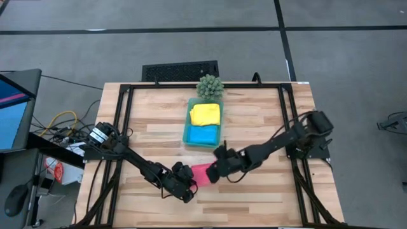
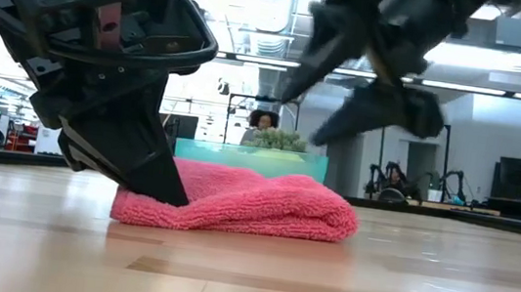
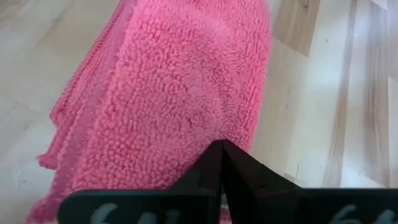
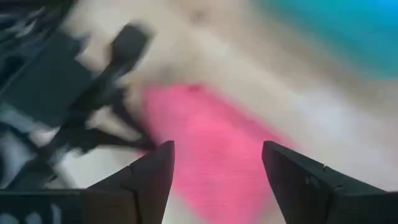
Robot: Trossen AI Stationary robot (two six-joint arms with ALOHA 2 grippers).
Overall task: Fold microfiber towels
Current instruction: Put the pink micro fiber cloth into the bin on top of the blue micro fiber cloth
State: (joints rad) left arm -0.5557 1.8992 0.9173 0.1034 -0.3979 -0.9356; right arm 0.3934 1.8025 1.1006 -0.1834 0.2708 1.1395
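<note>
- The hot pink microfiber towel (image 2: 234, 202) lay folded in a soft bundle on the light wooden bench (image 1: 254, 203), toward the front edge and between the two arms.
- The left hand (image 1: 186, 191) pressed down on the bundle's near end with its fingers together; the left wrist view showed the two tips meeting as one point against the pink pile.
- The right hand (image 4: 217, 168) hovered above the towel's other end, fingers wide apart and holding nothing.
- Risk, as I judged it: the fold was loose and rounded, so if the left hand lifted or dragged, the top layer could spring open or slide askew. The right hand, coming down, might catch only one layer or nudge the bundle off its line.
- Farther back sat the translucent teal rectangular tray (image 1: 187, 135), holding a folded yellow towel (image 1: 205, 114) and a folded bright blue towel (image 1: 204, 134).
- Beyond the tray stood the small spiky green plant (image 1: 210, 86).
</note>
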